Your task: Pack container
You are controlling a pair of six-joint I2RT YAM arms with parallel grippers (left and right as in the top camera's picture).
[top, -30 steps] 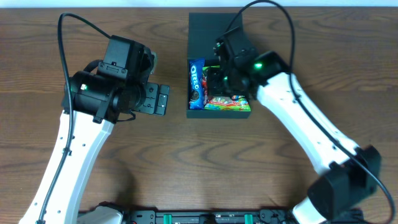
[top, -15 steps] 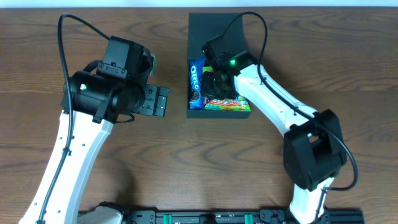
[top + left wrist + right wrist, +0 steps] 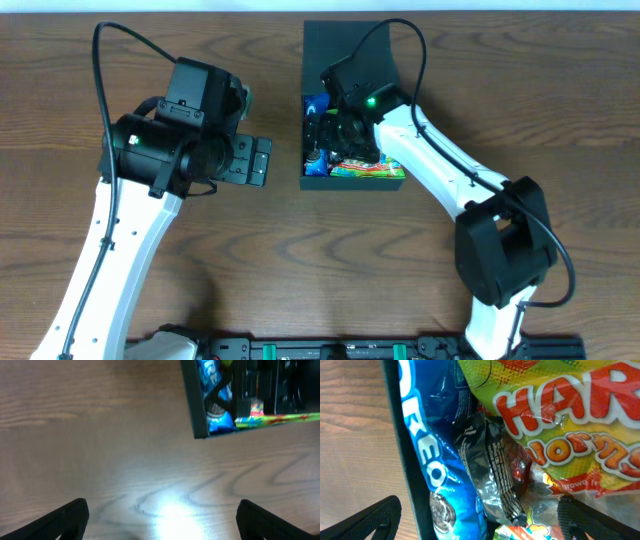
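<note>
The container (image 3: pixel 335 45), a dark square box with its flap lid folded back flat at the far side, sits at the table's middle back. Inside lie a blue Oreo packet (image 3: pixel 427 460), a yellow-green Haribo packet (image 3: pixel 570 425) and a dark clear-wrapped snack (image 3: pixel 490 465). My right gripper (image 3: pixel 480 522) is down in the box's left part, open wide. One finger is inside the box's left wall (image 3: pixel 402 450) and the other is over the packets. Nothing is gripped. My left gripper (image 3: pixel 265 161) hovers open over bare table left of the box, holding nothing.
In the left wrist view the box's near left corner (image 3: pixel 192 405) shows at the top, with a green packet edge (image 3: pixel 280 420) along the front wall. Brown wooden table (image 3: pixel 250 260) surrounds the box. The right arm (image 3: pixel 440 170) reaches across from the front right.
My right gripper has gone from shut to wide open and shifted a little left inside the box, over the Oreo packet. The left arm has not moved.
</note>
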